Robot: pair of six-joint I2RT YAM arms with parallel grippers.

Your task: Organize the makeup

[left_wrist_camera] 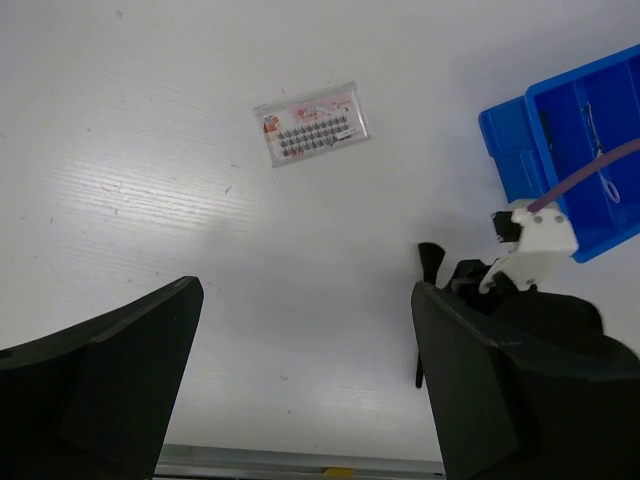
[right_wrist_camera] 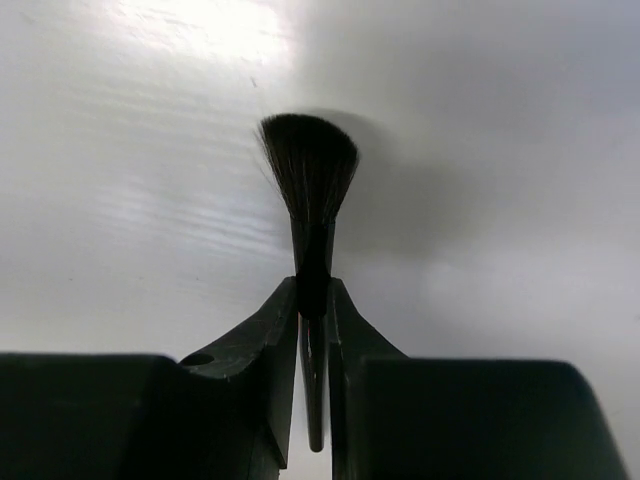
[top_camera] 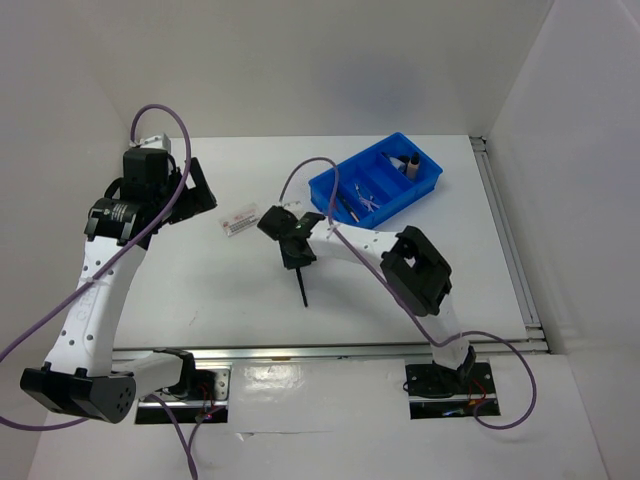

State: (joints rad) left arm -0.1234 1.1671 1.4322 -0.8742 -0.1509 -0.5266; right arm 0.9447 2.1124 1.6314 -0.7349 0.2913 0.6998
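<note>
Now blue tray (top_camera: 322, 188) holds bottle (top_camera: 408, 163), scissors (top_camera: 368, 200) (lilac); right pincer (right_wrist_camera: 313, 300) clamps brush (right_wrist_camera: 310, 170), left pincer (left_wrist_camera: 305, 290) wide.

Tray (top_camera: 325, 190) is set at far R of worktop (top_camera: 200, 290), at an angle to its edges. Bottle (top_camera: 410, 162) is lodged in the tray's far compartment; scissors (top_camera: 368, 198) are laid in a middle compartment, nearer the arms. Card (top_camera: 240, 220) is laid flat L of tray, apart from it, approx. mid-worktop. L end effector (top_camera: 190, 195) is positioned just L of card. Brush (top_camera: 302, 288) is found in front of card, slightly R, clamped in R end effector (top_camera: 295, 248), w/ bristles toward far side & handle toward the arms.
</note>
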